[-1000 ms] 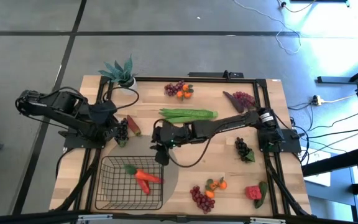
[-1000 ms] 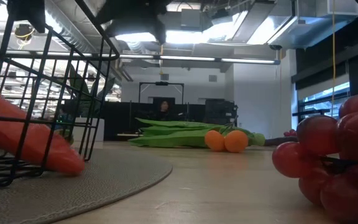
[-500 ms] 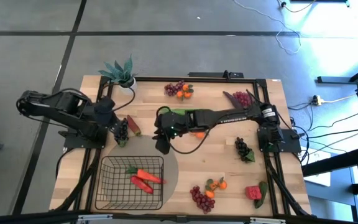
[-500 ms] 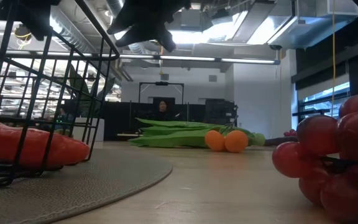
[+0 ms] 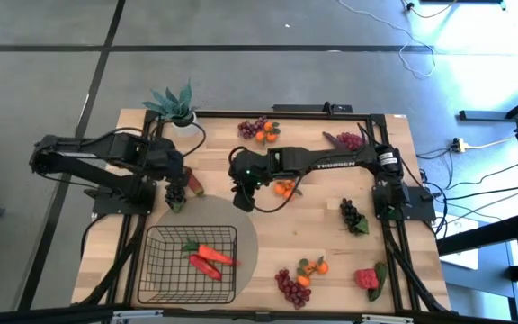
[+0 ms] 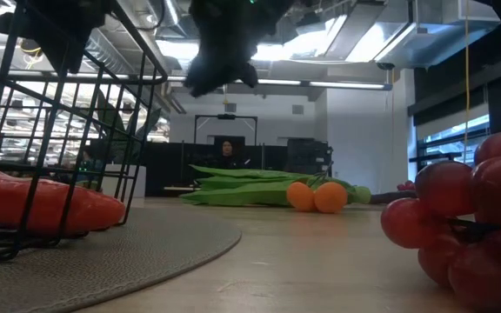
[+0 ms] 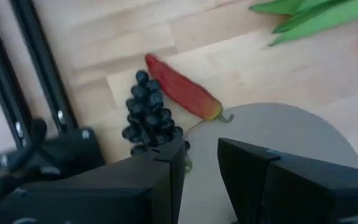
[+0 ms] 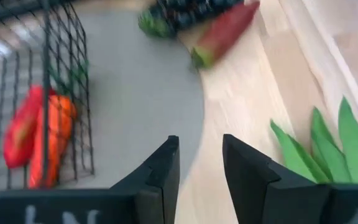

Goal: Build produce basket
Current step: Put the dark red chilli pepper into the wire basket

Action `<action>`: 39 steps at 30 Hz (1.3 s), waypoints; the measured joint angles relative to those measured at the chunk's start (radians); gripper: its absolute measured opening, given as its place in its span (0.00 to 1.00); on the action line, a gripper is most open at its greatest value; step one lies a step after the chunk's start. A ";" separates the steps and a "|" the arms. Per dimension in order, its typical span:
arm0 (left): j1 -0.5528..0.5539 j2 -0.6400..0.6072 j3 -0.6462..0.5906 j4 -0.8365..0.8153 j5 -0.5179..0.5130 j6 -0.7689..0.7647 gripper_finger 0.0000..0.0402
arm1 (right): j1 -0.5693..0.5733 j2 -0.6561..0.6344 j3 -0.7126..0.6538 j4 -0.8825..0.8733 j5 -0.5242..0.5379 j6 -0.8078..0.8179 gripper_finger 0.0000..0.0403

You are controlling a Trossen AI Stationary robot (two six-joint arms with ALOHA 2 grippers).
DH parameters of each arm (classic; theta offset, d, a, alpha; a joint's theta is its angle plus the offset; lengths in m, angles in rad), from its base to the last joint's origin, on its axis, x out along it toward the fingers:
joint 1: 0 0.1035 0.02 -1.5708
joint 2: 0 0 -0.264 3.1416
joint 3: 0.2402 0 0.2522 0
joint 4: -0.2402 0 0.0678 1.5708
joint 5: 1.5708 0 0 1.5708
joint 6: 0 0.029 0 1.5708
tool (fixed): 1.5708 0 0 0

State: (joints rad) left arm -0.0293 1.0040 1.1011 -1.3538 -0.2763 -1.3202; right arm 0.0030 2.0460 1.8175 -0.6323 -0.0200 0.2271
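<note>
Carrot (image 5: 208, 255) lies slantwise in the basket (image 5: 156, 283); both grippers (image 5: 176, 187) (image 5: 245, 196) hang with fingers apart; basket cropped in low view

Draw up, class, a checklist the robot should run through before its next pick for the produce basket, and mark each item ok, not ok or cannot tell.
1. Basket has room: ok. Only a carrot and a red pepper lie in it.
2. Right gripper free: ok. Its fingers are open and hold nothing, above the table beside the green bean pods.
3. Left gripper free: ok. Open and empty, over the dark grape bunch.
4. Target reachable: ok. The dark grapes and the red pepper beside them lie uncovered on the wood.
5. Arms apart: ok. A gap shows between them from above.
6. Basket steady on the grey mat: cannot tell.
</note>
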 joint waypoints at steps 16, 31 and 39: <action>0.132 0.188 -0.001 0.033 0.096 -0.144 0.21 | -0.085 0.000 0.000 -0.333 -0.008 -0.010 0.27; 0.148 0.304 0.002 0.124 0.103 -0.090 0.21 | -0.097 -0.006 0.000 -0.632 -0.031 -0.243 0.27; 0.148 0.307 -0.001 0.153 0.107 -0.091 0.21 | -0.097 -0.102 0.000 -0.597 -0.147 -0.376 0.27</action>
State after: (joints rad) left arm 0.1188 1.3113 1.1004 -1.2010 -0.1695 -1.4109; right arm -0.0940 1.9442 1.8175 -1.2291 -0.1670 -0.1492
